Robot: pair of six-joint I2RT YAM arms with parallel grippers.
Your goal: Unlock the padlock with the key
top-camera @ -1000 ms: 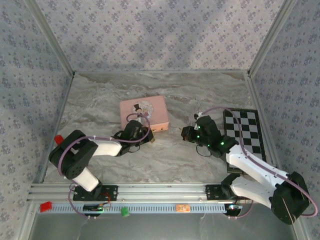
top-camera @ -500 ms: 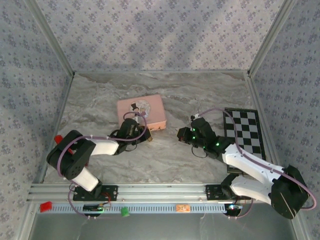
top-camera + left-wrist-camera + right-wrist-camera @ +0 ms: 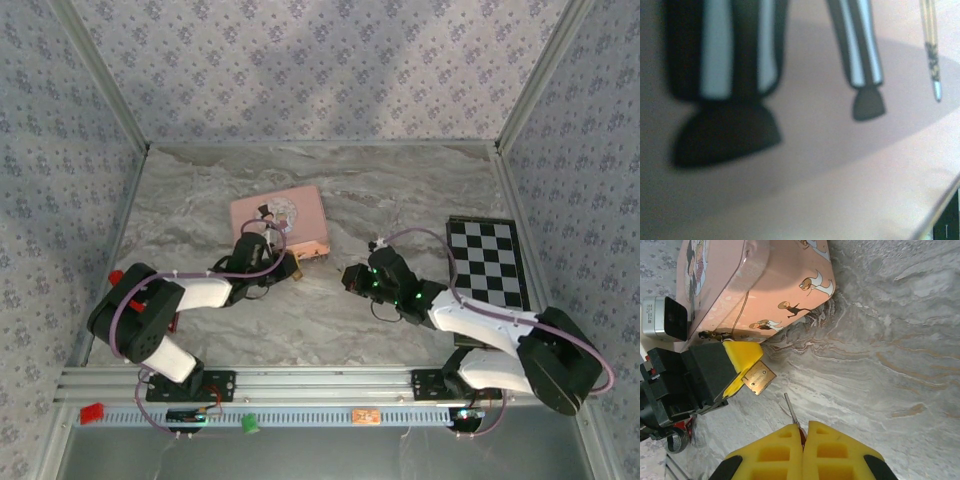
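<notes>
- The left gripper (image 3: pixel 742 367) is clamping the padlock (image 3: pixel 759 380) between its yellow pads, with the jaws pressed in on it.
- The padlock's flat brass body is sticking out past the pad tips. Its shackle is lying hidden inside the grip.
- The padlock is sitting just beside the near corner of the pink tin (image 3: pixel 765 290), low over the marble table (image 3: pixel 890 340). Whether it is touching the table cannot be told.
- The right gripper (image 3: pixel 804 437) is pinching the key (image 3: pixel 789 407), its yellow fingers pressed flat together with no gap showing between them.
- The key's thin silver blade is projecting beyond the fingertips and pointing toward the padlock. The blade tip is standing close to the brass body but apart from it, with bare marble showing between them.
- In the top external view the two arms are reaching toward each other at mid-table. The left gripper (image 3: pixel 285 268) is lying against the front edge of the pink tin (image 3: pixel 280 215), and the right gripper (image 3: pixel 350 277) is facing it from the right.
- A checkerboard mat (image 3: pixel 490 262) is lying on the table to the right, well apart from the padlock.
- The left wrist view is reading blurred, so no detail of the grip is being taken from it.
</notes>
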